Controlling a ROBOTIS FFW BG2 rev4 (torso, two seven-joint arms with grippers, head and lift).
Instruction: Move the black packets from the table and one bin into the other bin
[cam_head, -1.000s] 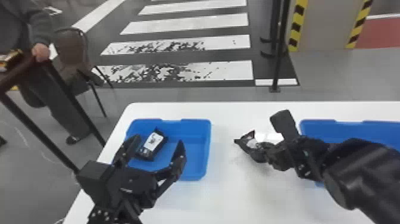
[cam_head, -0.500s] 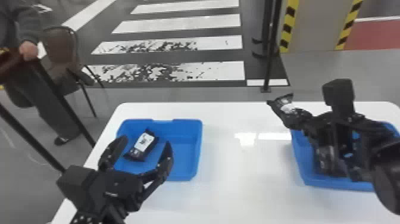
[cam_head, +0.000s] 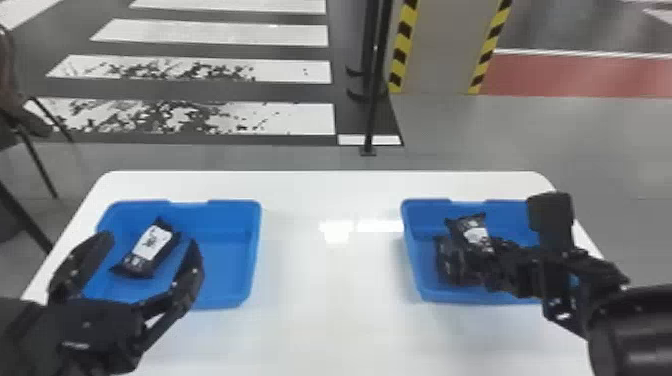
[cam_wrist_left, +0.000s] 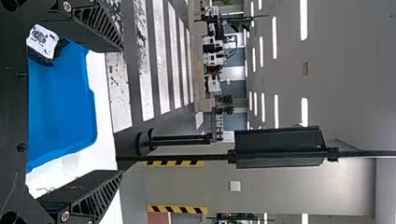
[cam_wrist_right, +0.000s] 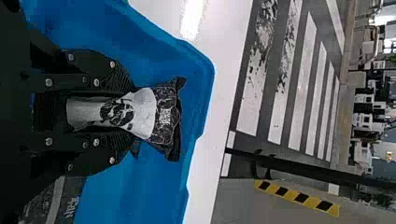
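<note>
My right gripper (cam_head: 500, 250) is over the right blue bin (cam_head: 417, 280), opening around a black packet (cam_head: 474, 235) with a white label. In the right wrist view the gripper (cam_wrist_right: 133, 114) has that packet (cam_wrist_right: 163, 116) between both fingers. More black packets (cam_head: 448, 262) lie in the right bin beneath it. My left gripper (cam_head: 150, 260) stands open by the near side of the left blue bin (cam_head: 225, 295), where one packet (cam_head: 150, 245) with a white label lies. The left wrist view shows the open gripper (cam_wrist_left: 122, 109) and that packet (cam_wrist_left: 43, 44).
Both bins stand on a white table (cam_head: 330, 300), apart, with bare tabletop between them. A chair (cam_head: 15, 95) stands on the floor beyond the table's left side, and a black post (cam_head: 372, 100) rises behind the far edge.
The right gripper has carried its packet from the middle of the table rightward to over the right bin. The head view has shifted; the left gripper stays open by the left bin.
</note>
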